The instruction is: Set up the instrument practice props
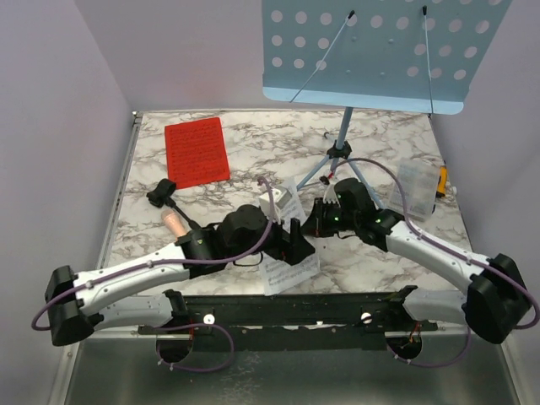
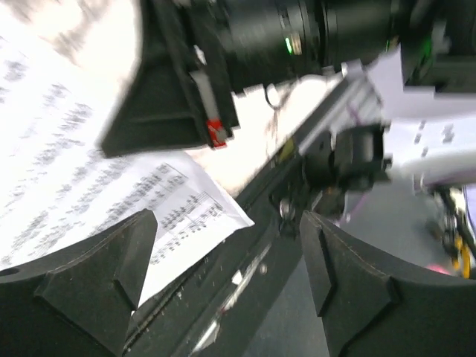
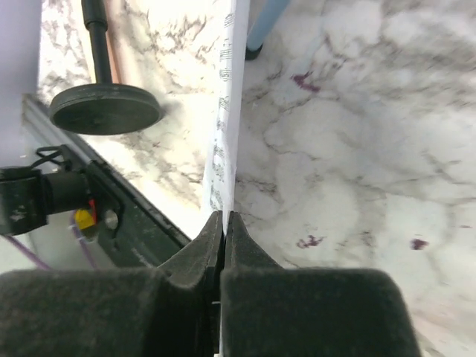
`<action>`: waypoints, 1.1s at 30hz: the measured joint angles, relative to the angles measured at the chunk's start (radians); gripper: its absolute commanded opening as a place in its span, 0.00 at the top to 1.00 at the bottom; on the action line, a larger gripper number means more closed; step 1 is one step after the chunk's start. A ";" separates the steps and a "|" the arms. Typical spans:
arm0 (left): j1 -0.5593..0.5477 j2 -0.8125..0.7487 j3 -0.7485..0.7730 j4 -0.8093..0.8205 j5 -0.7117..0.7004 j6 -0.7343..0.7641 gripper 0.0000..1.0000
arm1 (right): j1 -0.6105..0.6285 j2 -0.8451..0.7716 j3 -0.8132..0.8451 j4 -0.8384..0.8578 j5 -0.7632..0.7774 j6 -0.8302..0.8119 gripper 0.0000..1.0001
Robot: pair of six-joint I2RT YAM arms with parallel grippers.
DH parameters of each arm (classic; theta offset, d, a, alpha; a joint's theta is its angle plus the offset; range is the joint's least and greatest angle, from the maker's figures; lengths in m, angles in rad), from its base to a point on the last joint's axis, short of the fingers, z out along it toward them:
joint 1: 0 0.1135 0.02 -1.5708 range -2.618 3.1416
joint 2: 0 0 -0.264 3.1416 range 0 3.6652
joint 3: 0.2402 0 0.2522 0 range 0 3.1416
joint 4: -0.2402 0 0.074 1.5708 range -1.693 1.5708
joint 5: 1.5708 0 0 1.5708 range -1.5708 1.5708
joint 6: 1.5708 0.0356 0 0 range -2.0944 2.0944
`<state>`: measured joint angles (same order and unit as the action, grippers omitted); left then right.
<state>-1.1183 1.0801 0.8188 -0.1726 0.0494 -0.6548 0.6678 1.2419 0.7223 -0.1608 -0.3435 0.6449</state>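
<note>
The light blue perforated music stand (image 1: 371, 51) stands at the back on tripod legs (image 1: 336, 164). The red sheet (image 1: 197, 152) lies flat at the back left. The pinkish-beige microphone (image 1: 175, 224) lies on the table with its black round base (image 3: 104, 108). My right gripper (image 3: 223, 223) is shut on the edge of the white sheet music (image 3: 227, 111) and holds it edge-on above the marble. In the top view this gripper (image 1: 316, 221) meets my left gripper (image 1: 293, 240) at the table's middle. My left gripper (image 2: 227, 282) is open beside the sheet music (image 2: 74, 171), with nothing between its fingers.
A small clear box (image 1: 418, 186) sits at the right by the wall, with an orange item behind it. A black rail (image 1: 287, 312) runs along the near table edge. White walls close in the left, back and right.
</note>
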 measured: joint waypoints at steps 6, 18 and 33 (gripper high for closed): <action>0.008 -0.180 0.127 -0.129 -0.286 0.004 0.07 | 0.000 -0.151 0.114 -0.157 0.087 -0.244 1.00; 0.011 -0.464 0.130 -0.197 -0.640 -0.008 0.02 | 0.002 -0.224 0.496 -0.179 -0.155 -0.489 1.00; 0.021 0.025 0.707 -0.108 -0.715 0.368 0.01 | 0.002 -0.105 0.990 -0.026 0.678 -0.718 1.00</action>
<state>-1.0977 1.1049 1.5257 -0.2810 -0.6651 -0.2871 0.6693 1.1366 1.7123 -0.1864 0.3340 -0.0734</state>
